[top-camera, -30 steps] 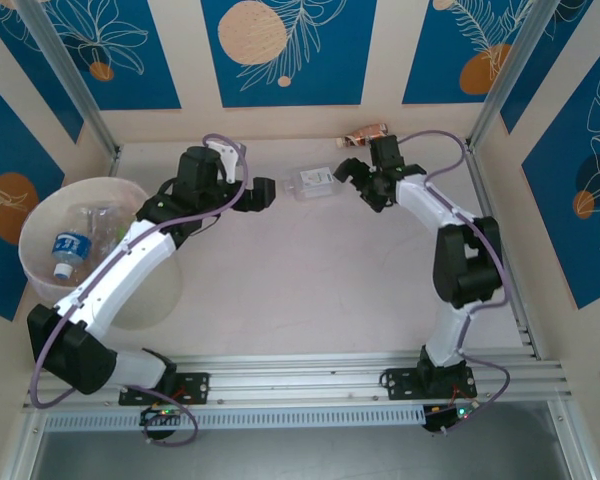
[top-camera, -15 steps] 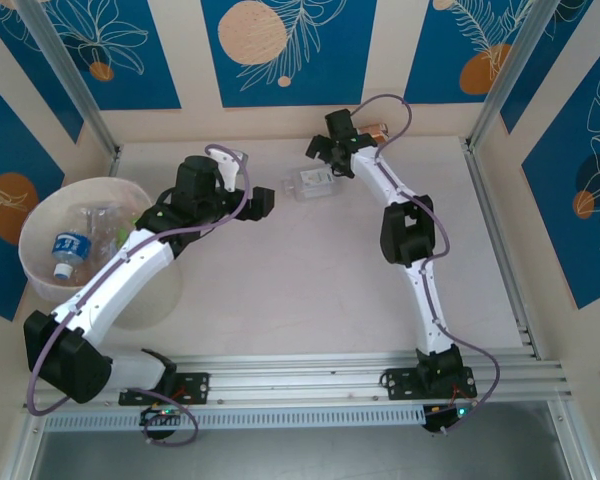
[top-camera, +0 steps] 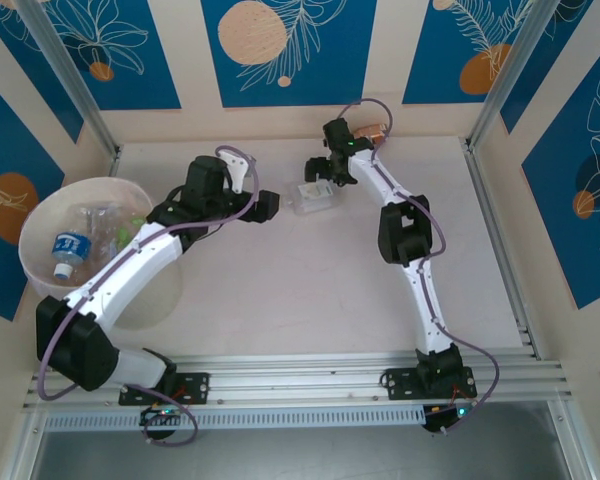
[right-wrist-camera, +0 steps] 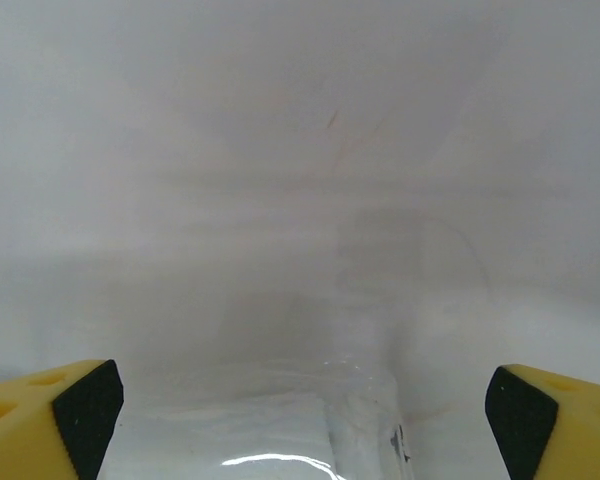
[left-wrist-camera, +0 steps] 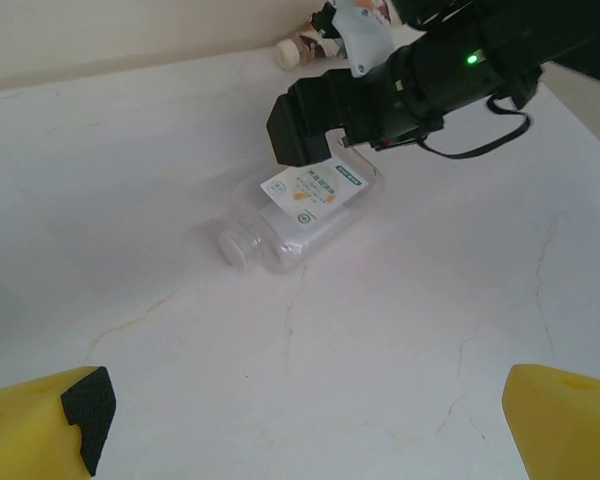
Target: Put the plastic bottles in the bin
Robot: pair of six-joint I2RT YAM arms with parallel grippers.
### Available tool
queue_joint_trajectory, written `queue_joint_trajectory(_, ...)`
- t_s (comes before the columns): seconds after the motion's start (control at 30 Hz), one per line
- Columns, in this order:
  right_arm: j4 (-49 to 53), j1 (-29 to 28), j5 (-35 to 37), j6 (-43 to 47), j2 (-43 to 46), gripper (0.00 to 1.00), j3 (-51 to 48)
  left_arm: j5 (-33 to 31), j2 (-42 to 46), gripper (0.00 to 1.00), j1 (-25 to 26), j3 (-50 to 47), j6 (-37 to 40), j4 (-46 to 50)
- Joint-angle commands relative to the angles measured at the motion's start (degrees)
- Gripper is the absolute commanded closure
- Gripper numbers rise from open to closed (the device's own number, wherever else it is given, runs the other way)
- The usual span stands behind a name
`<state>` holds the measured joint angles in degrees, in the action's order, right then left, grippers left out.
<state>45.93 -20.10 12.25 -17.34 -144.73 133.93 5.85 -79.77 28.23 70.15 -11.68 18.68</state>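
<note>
Top external view is showing the right end effector (top-camera: 320,172), wide open, hanging over the bottle (top-camera: 315,197); the left end effector (top-camera: 265,205), also wide, is facing its cap.

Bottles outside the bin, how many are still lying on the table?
2. A clear bottle with a white label lies in the middle of the table; a brownish bottle lies at its back edge. The arms may hide more.
</note>
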Motion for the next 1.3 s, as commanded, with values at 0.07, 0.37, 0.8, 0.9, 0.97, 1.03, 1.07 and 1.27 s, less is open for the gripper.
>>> queue_joint_trajectory(0.07, -1.9, -2.3, -10.4, 10.3, 13.2, 0.06, -19.1, 5.4, -4.0, 0.00, 1.6, 2.9, -1.3, 0.3)
queue_joint_trajectory(0.37, -15.3, -1.4, -2.3, -6.0, 35.0, 0.01, -42.7, 3.7, -9.8, 0.00, 7.8, -0.6, 8.0, -2.7)
queue_joint_trajectory(0.8, -24.2, 7.7, 4.1, -26.9, 58.0, 0.00, -68.7, 1.8, -32.1, 0.00, 12.8, 18.7, 27.4, 12.6)
queue_joint_trajectory(0.9, -24.8, 8.5, 4.5, -27.3, 60.5, 0.00, -71.2, -1.2, -36.2, 0.00, 14.7, 23.0, 31.9, 14.9)
queue_joint_trajectory(0.97, -24.8, 9.1, 4.6, -27.3, 61.7, 0.00, -72.4, -3.0, -39.1, 0.00, 15.4, 26.6, 34.2, 17.7)
queue_joint_trajectory(1.03, -24.9, 9.5, 4.7, -27.3, 62.8, 0.00, -73.4, -5.2, -42.0, 0.00, 15.5, 30.4, 35.8, 20.4)
queue_joint_trajectory(1.07, -24.9, 9.7, 5.0, -27.3, 63.3, 0.00, -73.8, -5.6, -43.1, 0.00, 15.5, 31.9, 36.4, 21.4)
queue_joint_trajectory(1.27, -24.9, 11.1, 5.6, -27.2, 66.5, 0.00, -75.9, -5.8, -48.5, 0.00, 15.5, 38.8, 38.6, 25.7)
